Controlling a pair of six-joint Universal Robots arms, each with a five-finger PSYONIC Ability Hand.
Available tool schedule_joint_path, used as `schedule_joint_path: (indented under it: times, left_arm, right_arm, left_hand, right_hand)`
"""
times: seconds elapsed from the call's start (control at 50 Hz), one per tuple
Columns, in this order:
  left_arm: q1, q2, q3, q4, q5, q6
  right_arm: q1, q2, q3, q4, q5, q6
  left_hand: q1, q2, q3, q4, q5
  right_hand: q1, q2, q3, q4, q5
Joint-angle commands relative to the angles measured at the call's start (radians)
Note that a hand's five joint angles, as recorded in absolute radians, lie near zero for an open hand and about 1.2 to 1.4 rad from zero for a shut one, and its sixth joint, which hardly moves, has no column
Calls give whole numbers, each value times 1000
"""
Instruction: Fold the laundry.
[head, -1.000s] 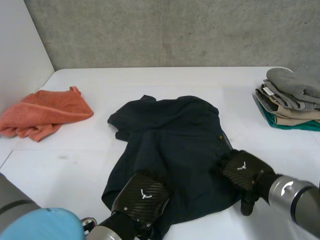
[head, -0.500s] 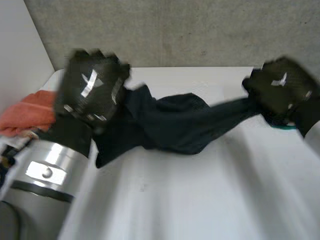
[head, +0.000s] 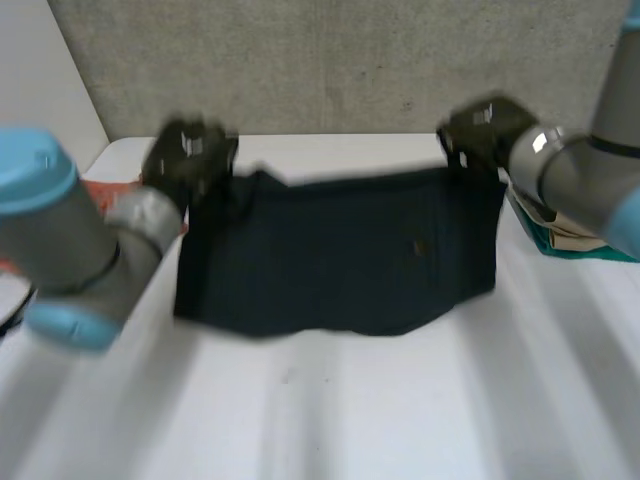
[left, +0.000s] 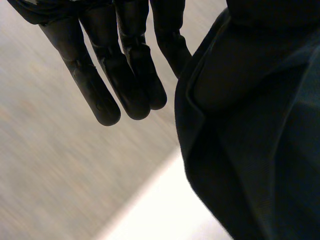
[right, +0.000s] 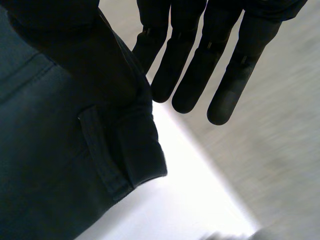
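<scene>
A dark navy garment (head: 340, 250) hangs spread wide above the white table (head: 350, 410), stretched between my two hands. My left hand (head: 190, 155) is shut on its upper left corner and my right hand (head: 480, 130) on its upper right corner. The lower edge hangs just above or on the table. In the left wrist view my fingers (left: 125, 75) point down beside the hanging cloth (left: 260, 130), which runs up under the palm. In the right wrist view the fingers (right: 200, 60) hang next to a hemmed edge of the garment (right: 60, 130).
An orange towel (head: 110, 190) lies at the table's left, mostly behind my left arm. A stack of folded clothes (head: 570, 235) sits at the right edge, partly behind my right arm. A grey wall rises behind the table.
Both hands closed on the garment's near edge, lifted it off the table and swung it up and away. It went from a crumpled heap to a taut hanging sheet.
</scene>
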Motion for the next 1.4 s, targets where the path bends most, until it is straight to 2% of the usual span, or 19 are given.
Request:
schedule_joint_path:
  times: [0.02, 0.12, 0.24, 0.38, 0.5, 0.56, 0.64, 0.74, 0.86, 0.88, 0.9, 0.92, 0.94, 1.0, 1.14, 1.22, 1.3, 1.4]
  left_arm:
    - [2, -104, 508, 206, -8, -46]
    - [18, -152, 654, 305, -16, -190]
    - [64, -155, 627, 300, -6, -275]
    - [61, -146, 390, 310, 13, -279]
    - [55, -140, 98, 302, 111, -272]
    - [55, -129, -27, 302, 127, -266]
    - [58, -72, -252, 294, 127, -207]
    - [70, 34, -447, 280, 127, -82]
    - [94, 185, -567, 182, 128, 67]
    - [107, 219, -582, 132, 130, 92]
    - [111, 231, -584, 106, 132, 98]
    - [114, 245, -585, 78, 133, 104]
    - [118, 264, -581, 23, 136, 113]
    - [118, 282, -561, -46, 135, 116]
    - [75, 351, -455, -181, 122, 60]
    - [19, 385, -444, -204, 112, -35]
    - [-16, 397, -473, -221, 60, -112]
    - [-94, 434, -493, -235, -83, -131]
  right_arm:
    - [26, 95, -399, -331, 98, 145]
    - [32, 70, -418, -489, 132, 165]
    - [36, 57, -362, -470, 127, 164]
    - [38, 54, -190, -391, 120, 159]
    - [39, 52, 42, -305, 111, 138]
    - [38, 51, 187, -259, 68, 115]
    - [38, 50, 361, -229, -3, 87]
    - [38, 32, 520, -224, -25, 76]
    - [27, -104, 660, -209, -28, 46]
    - [26, -141, 697, -207, -28, 29]
    - [26, -152, 709, -207, -29, 26]
    - [26, -170, 734, -209, -34, 18]
    - [26, -178, 745, -209, -34, 18]
    - [26, -196, 787, -222, -32, 18]
    - [22, -198, 820, -276, -26, 26]
    - [27, -196, 849, -287, -28, 27]
    - [33, -196, 876, -304, -28, 29]
    - [33, -196, 896, -327, -26, 29]
  left_hand:
    - [249, 199, 203, 196, 235]
    - [249, 199, 203, 196, 235]
    - [249, 199, 203, 196, 235]
    - [249, 199, 203, 196, 235]
    - [249, 199, 203, 196, 235]
    - [249, 199, 203, 196, 235]
    - [249, 199, 203, 196, 235]
    - [249, 199, 203, 196, 235]
    - [249, 199, 203, 196, 235]
    - [249, 199, 203, 196, 235]
    - [209, 158, 163, 156, 195]
    - [75, 24, 29, 22, 61]
    - [-258, -309, -304, -311, -272]
    - [-648, -699, -694, -701, -662]
    - [-725, -776, -771, -778, -739]
    - [-722, -773, -768, -775, -736]
    - [-713, -764, -760, -767, -727]
    - [-711, -761, -757, -764, -724]
  right_hand:
    - [283, 223, 211, 199, 217]
    - [283, 223, 211, 199, 217]
    - [283, 223, 211, 199, 217]
    - [283, 223, 211, 199, 217]
    - [283, 223, 211, 199, 217]
    - [283, 223, 211, 199, 217]
    - [283, 223, 211, 199, 217]
    - [283, 223, 211, 199, 217]
    - [283, 223, 211, 199, 217]
    - [283, 223, 211, 199, 217]
    - [283, 223, 211, 199, 217]
    - [283, 223, 211, 199, 217]
    - [283, 223, 211, 199, 217]
    - [283, 223, 211, 199, 217]
    - [283, 223, 211, 199, 217]
    - [283, 223, 211, 199, 217]
    - [283, 223, 211, 199, 217]
    - [283, 223, 211, 199, 217]
